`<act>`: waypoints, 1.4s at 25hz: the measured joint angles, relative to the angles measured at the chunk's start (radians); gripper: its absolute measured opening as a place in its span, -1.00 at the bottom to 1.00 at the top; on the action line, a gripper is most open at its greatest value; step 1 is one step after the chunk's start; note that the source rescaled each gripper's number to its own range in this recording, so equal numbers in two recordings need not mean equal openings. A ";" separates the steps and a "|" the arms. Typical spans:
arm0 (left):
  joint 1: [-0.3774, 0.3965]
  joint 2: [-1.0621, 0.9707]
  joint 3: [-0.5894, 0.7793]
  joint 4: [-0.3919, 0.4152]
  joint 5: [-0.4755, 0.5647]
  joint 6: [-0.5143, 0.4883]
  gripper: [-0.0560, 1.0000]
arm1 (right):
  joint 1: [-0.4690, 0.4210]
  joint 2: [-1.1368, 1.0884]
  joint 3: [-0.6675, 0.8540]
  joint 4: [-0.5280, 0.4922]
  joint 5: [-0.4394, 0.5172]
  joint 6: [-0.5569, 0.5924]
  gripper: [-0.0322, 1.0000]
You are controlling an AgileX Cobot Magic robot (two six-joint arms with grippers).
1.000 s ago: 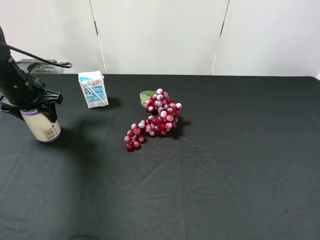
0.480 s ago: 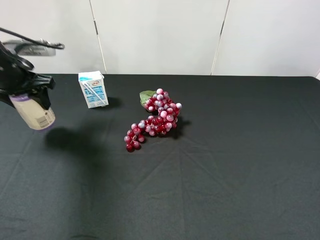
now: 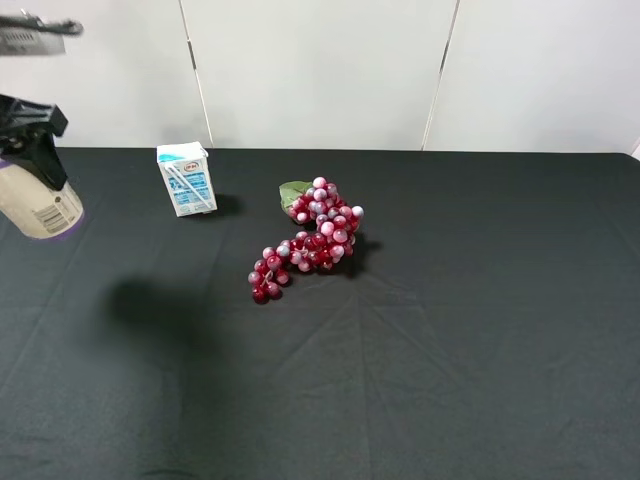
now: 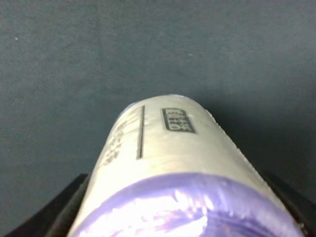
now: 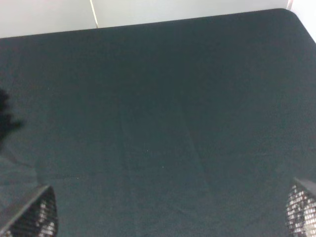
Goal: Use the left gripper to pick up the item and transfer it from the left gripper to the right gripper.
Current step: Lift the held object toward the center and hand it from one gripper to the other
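The item (image 3: 40, 205), a cream-white cylinder with purple ends and a barcode label, hangs tilted in the air at the far left, above the black table (image 3: 450, 350). My left gripper (image 3: 33, 165) is shut on its upper part. In the left wrist view the item (image 4: 173, 163) fills the lower middle of the picture, with a black finger (image 4: 61, 212) on each side of it. My right gripper (image 5: 168, 217) is out of the exterior high view. In the right wrist view its fingertips (image 5: 34, 215) stand wide apart and empty over bare black cloth.
A small white-blue drink carton (image 3: 187, 179) stands at the back left. A red grape bunch (image 3: 312, 236) with a green leaf lies near the table's middle. White wall panels stand behind the table's far edge.
My left gripper has lifted the item off the table and carried it up and to the left. Its shadow has moved onto the cloth to the right.
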 joint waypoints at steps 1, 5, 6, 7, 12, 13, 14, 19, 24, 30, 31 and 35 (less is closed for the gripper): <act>0.000 -0.010 0.000 -0.015 0.002 0.000 -0.87 | 0.000 0.000 0.000 0.000 0.000 0.000 1.00; 0.000 -0.018 0.000 -0.071 0.015 0.001 -0.87 | 0.000 0.000 0.000 0.000 0.000 0.000 1.00; 0.000 -0.018 0.000 -0.091 0.015 0.008 -0.87 | 0.000 0.000 0.000 0.000 0.000 0.000 1.00; 0.000 -0.018 0.000 -0.111 0.014 0.018 -0.87 | 0.000 0.000 0.000 0.000 0.000 0.000 1.00; 0.000 -0.018 0.000 -0.249 -0.012 0.075 -0.87 | 0.000 0.000 0.000 0.000 0.000 0.000 1.00; 0.000 -0.018 0.000 -0.266 -0.013 0.080 -0.87 | 0.000 0.000 0.000 0.000 -0.001 0.000 1.00; 0.000 -0.014 0.000 -0.277 -0.015 0.084 -0.87 | 0.000 0.000 0.000 0.000 -0.001 0.000 1.00; 0.000 0.032 0.005 -0.362 -0.032 0.128 -0.87 | 0.000 0.000 0.000 0.000 -0.001 0.000 1.00; -0.020 0.084 0.021 -0.465 -0.047 0.195 -0.87 | 0.000 0.000 0.000 0.000 -0.001 0.000 1.00; -0.128 0.131 0.023 -0.501 -0.095 0.218 -0.87 | 0.000 0.000 0.000 0.000 -0.001 0.000 1.00; -0.149 0.137 0.023 -0.513 -0.105 0.223 -0.87 | 0.000 0.000 0.000 0.000 -0.001 0.000 1.00; -0.208 0.164 0.023 -0.572 -0.130 0.263 -0.87 | 0.000 0.000 0.000 0.000 -0.001 0.000 1.00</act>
